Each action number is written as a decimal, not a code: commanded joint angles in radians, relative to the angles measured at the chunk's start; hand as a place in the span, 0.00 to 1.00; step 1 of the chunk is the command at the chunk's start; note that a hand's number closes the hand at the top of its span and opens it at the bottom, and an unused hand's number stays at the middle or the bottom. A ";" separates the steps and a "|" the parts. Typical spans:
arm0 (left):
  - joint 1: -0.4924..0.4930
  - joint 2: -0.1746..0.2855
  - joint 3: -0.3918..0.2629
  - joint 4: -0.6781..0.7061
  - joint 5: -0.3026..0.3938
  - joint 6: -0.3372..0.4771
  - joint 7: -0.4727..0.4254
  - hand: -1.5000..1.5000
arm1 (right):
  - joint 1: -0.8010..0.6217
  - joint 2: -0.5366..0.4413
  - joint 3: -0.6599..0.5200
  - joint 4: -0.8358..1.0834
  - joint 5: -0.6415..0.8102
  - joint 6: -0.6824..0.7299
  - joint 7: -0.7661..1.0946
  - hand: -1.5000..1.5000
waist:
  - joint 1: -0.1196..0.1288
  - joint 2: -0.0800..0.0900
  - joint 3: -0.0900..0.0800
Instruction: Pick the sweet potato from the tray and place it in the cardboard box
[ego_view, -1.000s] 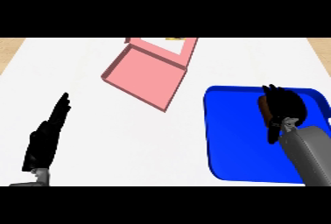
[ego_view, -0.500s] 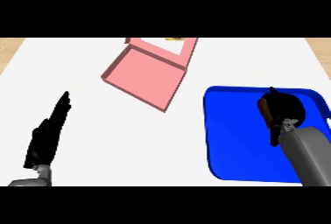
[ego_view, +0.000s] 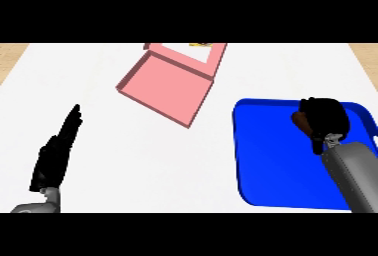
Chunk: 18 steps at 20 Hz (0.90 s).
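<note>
A blue tray (ego_view: 269, 160) lies at the right of the white counter. Over its upper right part my right hand (ego_view: 325, 117) is curled round a brown sweet potato (ego_view: 300, 120), of which only a sliver shows at the hand's left side. The box (ego_view: 166, 90) is pink, open, and lies at the upper middle, well to the left of the tray. My left hand (ego_view: 55, 155) rests open at the lower left, fingers straight and pointing up, far from both.
A small yellow thing (ego_view: 199, 44) peeks out at the top edge behind the box's raised flap (ego_view: 188, 51). White counter (ego_view: 148, 165) stretches between my left hand and the tray.
My right hand has closed further over the sweet potato, so less of it shows. The left hand has barely shifted.
</note>
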<state>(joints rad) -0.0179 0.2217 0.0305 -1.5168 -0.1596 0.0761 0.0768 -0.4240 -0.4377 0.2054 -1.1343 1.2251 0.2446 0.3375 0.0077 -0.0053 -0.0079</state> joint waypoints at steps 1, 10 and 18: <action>-0.032 -0.023 -0.024 0.027 -0.002 -0.009 0.006 0.50 | -0.120 0.007 -0.016 0.088 -0.076 -0.042 -0.212 1.00 | 0.024 0.018 0.010; -0.049 -0.011 -0.017 0.016 -0.002 -0.021 -0.003 0.50 | -0.445 0.029 -0.137 0.394 -0.197 -0.117 -0.534 1.00 | 0.050 0.024 0.010; 0.004 -0.052 -0.039 -0.002 -0.035 0.011 -0.001 0.50 | -0.541 0.040 -0.240 0.473 -0.292 -0.160 -0.709 1.00 | 0.015 0.011 0.009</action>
<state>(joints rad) -0.0350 0.2083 0.0201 -1.5194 -0.1701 0.0609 0.0835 -0.9142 -0.3968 0.0208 -0.6802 1.0035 0.0747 -0.2688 0.0314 0.0082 0.0007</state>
